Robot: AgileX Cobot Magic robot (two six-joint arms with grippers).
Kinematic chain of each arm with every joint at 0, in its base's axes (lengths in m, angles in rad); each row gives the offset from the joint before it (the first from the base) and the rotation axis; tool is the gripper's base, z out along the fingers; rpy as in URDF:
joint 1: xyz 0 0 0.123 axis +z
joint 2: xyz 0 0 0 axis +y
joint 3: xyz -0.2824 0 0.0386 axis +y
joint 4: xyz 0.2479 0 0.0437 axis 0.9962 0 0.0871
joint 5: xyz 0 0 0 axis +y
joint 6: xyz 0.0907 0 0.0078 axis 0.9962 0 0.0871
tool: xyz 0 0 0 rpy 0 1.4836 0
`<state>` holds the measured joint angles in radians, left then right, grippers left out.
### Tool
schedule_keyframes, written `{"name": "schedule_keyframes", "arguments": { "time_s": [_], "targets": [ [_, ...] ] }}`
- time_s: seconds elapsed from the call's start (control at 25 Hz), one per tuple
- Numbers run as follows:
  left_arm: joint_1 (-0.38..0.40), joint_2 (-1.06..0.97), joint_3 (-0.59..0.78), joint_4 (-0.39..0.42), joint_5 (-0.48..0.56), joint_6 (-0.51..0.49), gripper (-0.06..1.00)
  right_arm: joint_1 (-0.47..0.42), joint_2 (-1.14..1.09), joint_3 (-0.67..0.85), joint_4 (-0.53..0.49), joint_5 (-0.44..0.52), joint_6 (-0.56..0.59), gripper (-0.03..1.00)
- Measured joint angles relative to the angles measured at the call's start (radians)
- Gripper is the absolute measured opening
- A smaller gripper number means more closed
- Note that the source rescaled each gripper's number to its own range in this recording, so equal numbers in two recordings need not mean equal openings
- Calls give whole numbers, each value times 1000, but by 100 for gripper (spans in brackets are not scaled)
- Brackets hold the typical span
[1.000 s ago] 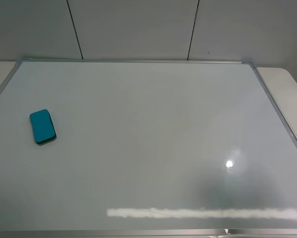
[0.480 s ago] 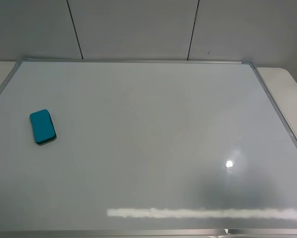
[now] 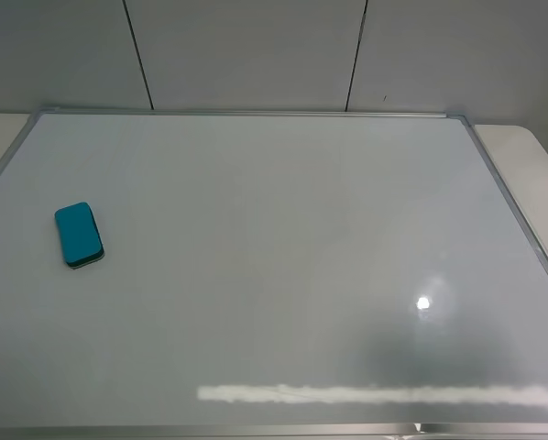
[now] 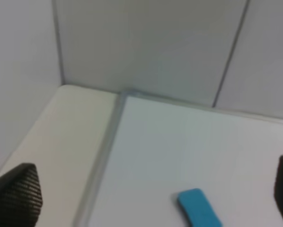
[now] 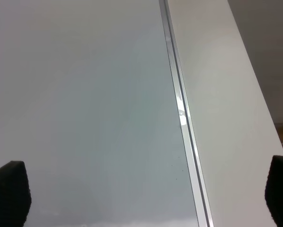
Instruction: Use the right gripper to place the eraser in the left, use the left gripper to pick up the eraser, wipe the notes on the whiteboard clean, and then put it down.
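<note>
The left gripper [image 4: 146, 198] shows only as two dark fingertips at the edges of its wrist view, spread wide with nothing between them: released. The eraser [image 4: 198, 208] lies just ahead of it, flat on the whiteboard [image 4: 189, 142], apart from both fingertips. The right gripper [image 5: 146, 194] is spread wide too, its tips at the far edges of its wrist view and nothing held; ahead of it is only bare board and the silver frame [image 5: 179, 104], with the table [image 5: 217, 94] beyond.

In the high view neither arm appears. The eraser [image 3: 78, 235] sits at about 9 o'clock on the whiteboard [image 3: 274, 275], near the left frame edge, its long side running roughly 12 to 6. No notes can be seen anywhere on the board; the only marks are a glare streak towards 6 o'clock and a bright spot towards 4. I judge the wiping finished and the eraser set down.

The eraser looks light and fairly stiff, a smooth plastic shell over a softer felt base. On this glossy surface it would probably slide if nudged sideways. The best hold would be across its narrow width, pads on the two long sides at mid-length, coming straight down so it does not skate away.
</note>
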<state>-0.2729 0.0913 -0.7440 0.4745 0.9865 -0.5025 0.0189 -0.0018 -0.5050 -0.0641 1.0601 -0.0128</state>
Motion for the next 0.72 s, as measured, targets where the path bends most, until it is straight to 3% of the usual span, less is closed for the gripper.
{"name": "schedule_keyframes", "arguments": {
  "time_s": [0.12,0.24,0.28,0.52,0.64,0.72],
  "targets": [
    [41,-78,28,-30,54,34,100,0,0,0,0,0,0,100],
    [74,-98,82,-108,104,69,100,0,0,0,0,0,0,100],
    [102,-98,126,-172,103,122,100,0,0,0,0,0,0,100],
    [221,-98,193,-365,88,300,100,0,0,0,0,0,0,100],
    [244,-98,200,-458,110,416,100,0,0,0,0,0,0,100],
    [244,-98,208,-474,109,448,100,0,0,0,0,0,0,100]
  ]
}}
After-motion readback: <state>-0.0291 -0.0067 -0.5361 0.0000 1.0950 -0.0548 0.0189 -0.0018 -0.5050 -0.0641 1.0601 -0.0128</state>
